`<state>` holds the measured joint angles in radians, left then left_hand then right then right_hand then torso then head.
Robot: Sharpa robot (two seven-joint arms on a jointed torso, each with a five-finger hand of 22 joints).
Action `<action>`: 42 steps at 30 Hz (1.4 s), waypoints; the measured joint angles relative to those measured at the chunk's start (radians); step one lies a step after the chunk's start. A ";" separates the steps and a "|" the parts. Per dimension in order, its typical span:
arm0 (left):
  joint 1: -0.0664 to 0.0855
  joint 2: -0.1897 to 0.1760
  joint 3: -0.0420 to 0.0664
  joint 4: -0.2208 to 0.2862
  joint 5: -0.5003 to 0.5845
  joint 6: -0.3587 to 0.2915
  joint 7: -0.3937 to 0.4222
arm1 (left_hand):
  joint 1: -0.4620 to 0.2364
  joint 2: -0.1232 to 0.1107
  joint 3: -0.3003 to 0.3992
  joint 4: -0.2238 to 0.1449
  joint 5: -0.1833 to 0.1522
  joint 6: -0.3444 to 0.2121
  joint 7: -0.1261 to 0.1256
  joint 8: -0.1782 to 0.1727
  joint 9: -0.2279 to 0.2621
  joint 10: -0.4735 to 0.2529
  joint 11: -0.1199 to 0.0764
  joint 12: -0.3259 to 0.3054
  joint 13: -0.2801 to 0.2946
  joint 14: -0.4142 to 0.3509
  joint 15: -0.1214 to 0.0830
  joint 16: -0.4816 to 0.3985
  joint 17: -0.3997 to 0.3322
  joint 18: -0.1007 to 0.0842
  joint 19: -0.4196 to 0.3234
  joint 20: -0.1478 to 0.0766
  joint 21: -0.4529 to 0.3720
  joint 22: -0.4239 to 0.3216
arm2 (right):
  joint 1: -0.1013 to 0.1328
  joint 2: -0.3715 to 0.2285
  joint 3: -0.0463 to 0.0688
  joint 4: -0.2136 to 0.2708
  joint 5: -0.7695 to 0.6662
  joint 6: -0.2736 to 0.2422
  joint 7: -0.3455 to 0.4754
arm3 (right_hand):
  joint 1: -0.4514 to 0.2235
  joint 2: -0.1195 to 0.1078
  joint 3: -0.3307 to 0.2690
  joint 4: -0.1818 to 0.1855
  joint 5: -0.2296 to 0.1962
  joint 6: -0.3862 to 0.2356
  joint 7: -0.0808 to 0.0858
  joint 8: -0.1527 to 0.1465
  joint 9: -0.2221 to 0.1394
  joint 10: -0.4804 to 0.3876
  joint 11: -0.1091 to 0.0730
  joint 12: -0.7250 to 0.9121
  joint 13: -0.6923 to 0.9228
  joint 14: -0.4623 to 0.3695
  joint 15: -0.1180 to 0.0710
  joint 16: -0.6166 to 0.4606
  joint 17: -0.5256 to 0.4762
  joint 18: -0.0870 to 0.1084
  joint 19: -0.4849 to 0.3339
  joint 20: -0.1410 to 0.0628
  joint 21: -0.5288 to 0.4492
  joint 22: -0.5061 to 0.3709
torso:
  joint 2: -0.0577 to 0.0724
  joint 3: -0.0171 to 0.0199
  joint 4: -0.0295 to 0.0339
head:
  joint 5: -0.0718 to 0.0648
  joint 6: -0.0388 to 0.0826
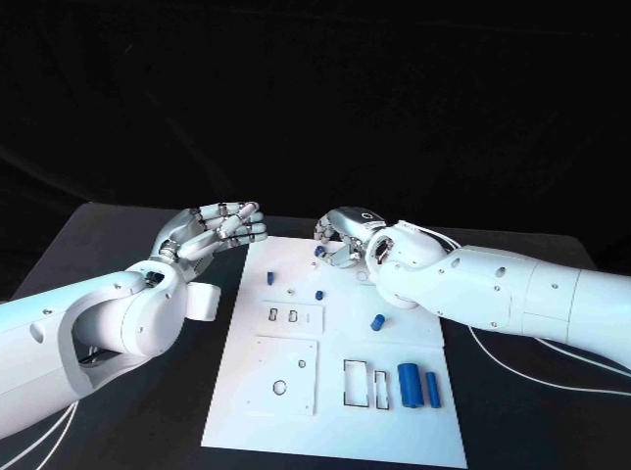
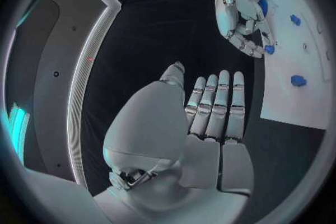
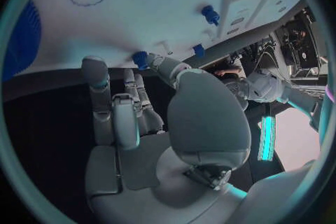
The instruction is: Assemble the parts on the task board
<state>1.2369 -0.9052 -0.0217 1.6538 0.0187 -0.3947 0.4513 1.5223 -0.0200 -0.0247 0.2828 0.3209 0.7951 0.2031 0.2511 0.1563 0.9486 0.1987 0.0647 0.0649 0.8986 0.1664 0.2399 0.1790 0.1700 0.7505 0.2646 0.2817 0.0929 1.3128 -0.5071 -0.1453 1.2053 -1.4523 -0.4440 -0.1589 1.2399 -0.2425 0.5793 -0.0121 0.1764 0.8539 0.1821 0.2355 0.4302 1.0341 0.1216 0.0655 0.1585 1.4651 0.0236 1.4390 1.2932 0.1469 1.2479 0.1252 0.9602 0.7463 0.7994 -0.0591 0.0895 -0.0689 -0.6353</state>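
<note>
Right hand sits over the far end of the white task board, fingers opening beside a small blue peg; the right wrist view shows the same peg at the fingertips, close above the board surface. Left hand hovers just off the board's far left corner, holding nothing, fingers held straight and side by side in its own wrist view. Other parts lie loose on the board: two small blue pegs near the far end, a short blue cylinder mid-board, two larger blue cylinders beside a rectangular slot at the near right. Likely step: leaving the released peg at the far end and moving the hand away. To do it well: open the fingers clear of the peg before moving off, without knocking it; the left hand could steady the board edge if it slides. Board rests on a black bench, dark backdrop behind, white cables trailing off the right arm onto the bench.
</note>
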 measured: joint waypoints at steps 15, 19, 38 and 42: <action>0.000 -0.003 0.000 -0.008 0.000 0.000 -0.001 | 0.000 0.000 -0.003 0.003 0.000 -0.002 -0.002 0.000 0.000 -0.005 -0.002 0.000 0.000 -0.004 -0.004 0.000 0.001 0.000 0.000 0.000 0.000 -0.001 | 0.007 -0.256 0.011 0.233 0.017 -0.048 -0.007 | 0.011 0.002 -0.021 0.012 0.041 0.061 -0.021 0.008 -0.008 0.096 -0.022 0.073 0.012 0.000 -0.001 0.030 0.015 0.000 0.036 -0.007 0.071 0.100 | -0.008 0.0018 -0.0122 | -0.001 0.004; 0.000 -0.003 0.000 -0.012 0.000 0.000 -0.001 | 0.000 0.000 -0.003 0.003 0.000 -0.001 -0.001 0.000 0.000 -0.005 -0.002 0.000 0.000 -0.004 -0.004 0.000 0.001 0.000 0.000 0.000 0.000 -0.001 | 0.016 -0.344 0.014 0.309 0.055 -0.054 -0.022 | -0.027 -0.034 -0.067 0.038 0.042 0.017 -0.014 -0.016 -0.020 0.130 -0.028 0.093 0.029 0.002 -0.010 0.041 0.015 0.000 0.040 -0.011 0.082 0.116 | -0.014 0.0041 -0.0172 | -0.009 0.003; 0.000 0.006 -0.001 -0.030 -0.010 0.003 -0.011 | -0.004 0.004 -0.006 0.000 0.000 -0.001 -0.001 0.000 0.000 -0.009 0.002 0.000 0.000 -0.007 0.000 -0.004 0.002 0.000 -0.004 0.004 -0.004 -0.004 | 0.019 -0.407 0.014 0.308 0.211 0.036 -0.110 | 0.204 0.041 -0.566 0.302 0.126 -0.131 -0.044 0.189 -0.018 0.248 -0.068 1.092 0.924 0.000 -0.047 0.114 0.015 -0.016 0.099 -0.041 0.204 0.311 | -0.024 0.0250 -0.0255 | -0.011 0.001; 0.000 0.007 -0.001 -0.030 -0.015 0.004 -0.013 | -0.004 0.004 -0.006 0.000 0.000 -0.001 -0.001 0.000 0.000 -0.009 0.002 0.000 0.000 -0.007 0.000 -0.004 0.003 0.000 -0.004 0.004 -0.004 -0.004 | 0.017 -0.389 0.012 0.297 0.221 0.044 -0.116 | 0.204 0.041 -0.556 0.300 0.135 -0.132 -0.043 0.206 -0.022 0.297 -0.067 1.208 1.042 0.000 -0.047 0.119 0.015 -0.031 0.106 -0.041 0.223 0.341 | -0.022 0.0280 -0.0244 | -0.010 -0.002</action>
<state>1.2366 -0.8982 -0.0224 1.6238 0.0035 -0.3903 0.4381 1.5183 -0.0160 -0.0304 0.2827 0.3209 0.7936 0.2016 0.2511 0.1563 0.9398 0.2002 0.0647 0.0649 0.8914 0.1665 0.2359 0.1816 0.1699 0.7469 0.2682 0.2775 0.0891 1.3296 -0.8963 -0.1335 1.5020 -1.2309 -0.4005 -0.2753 1.4437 -0.2012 0.0228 0.2883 0.3119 0.7215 0.1392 0.4411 0.4077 1.3314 0.0550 1.2734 1.2006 1.4651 -0.0235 1.5575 1.3081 0.1155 1.3542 0.0840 1.1832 1.0869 0.7775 -0.0311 0.0650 -0.0791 -0.6371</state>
